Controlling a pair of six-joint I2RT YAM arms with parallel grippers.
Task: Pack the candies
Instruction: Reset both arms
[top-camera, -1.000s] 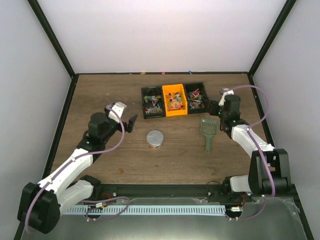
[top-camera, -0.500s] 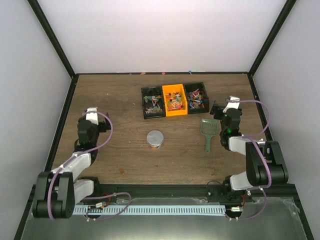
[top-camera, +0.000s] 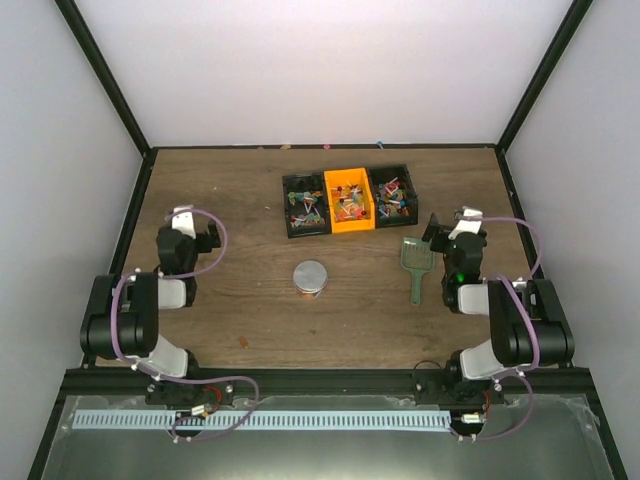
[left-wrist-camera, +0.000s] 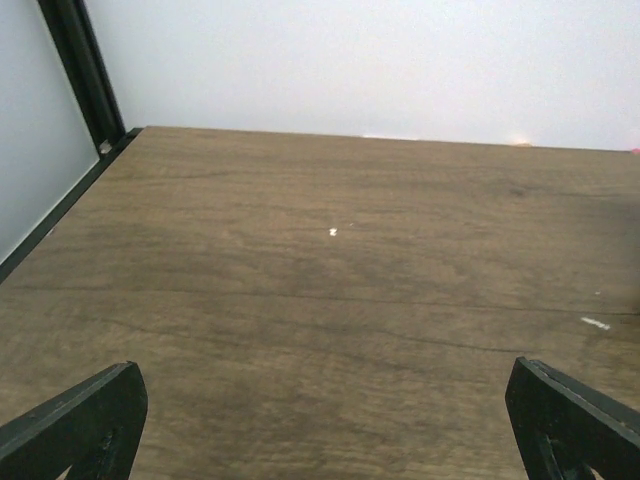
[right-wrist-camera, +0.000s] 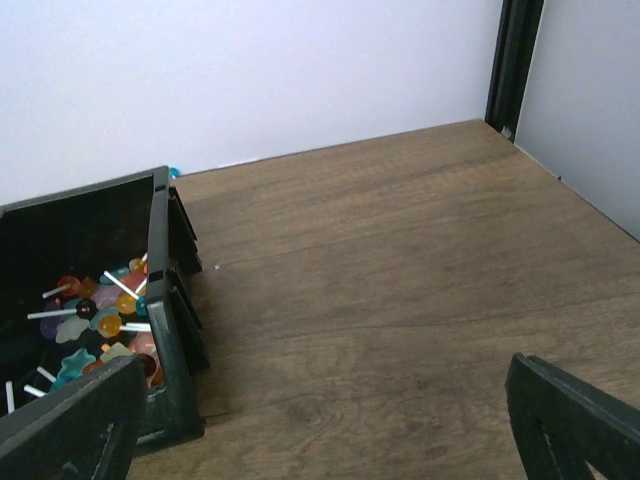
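- Left gripper (left-wrist-camera: 320, 432) is sitting released, fingers spread wide, over the table (left-wrist-camera: 330, 290);
- Right gripper (right-wrist-camera: 320, 425) is gaping too, grasping nothing, near the black bin (right-wrist-camera: 168, 290) holding candies (right-wrist-camera: 100, 315).

A wooden table (top-camera: 230, 200) fills the floor of a white-walled booth with black corner posts (top-camera: 105, 85). Towards the back, three open bins stand touching in a row: a black bin (top-camera: 286, 205) on the left, an orange bin (top-camera: 348, 172) in the middle and a second black bin (top-camera: 390, 169) on the right, whose ribbed side wall (right-wrist-camera: 162, 260) shows in the right wrist view. A small round jar (top-camera: 310, 277) stands near the table's middle, nearer than the bins. A green scoop (top-camera: 417, 262) lies flat to its right, well apart, head towards the bins. A pale ribbed rail (top-camera: 300, 420) runs along the near edge.
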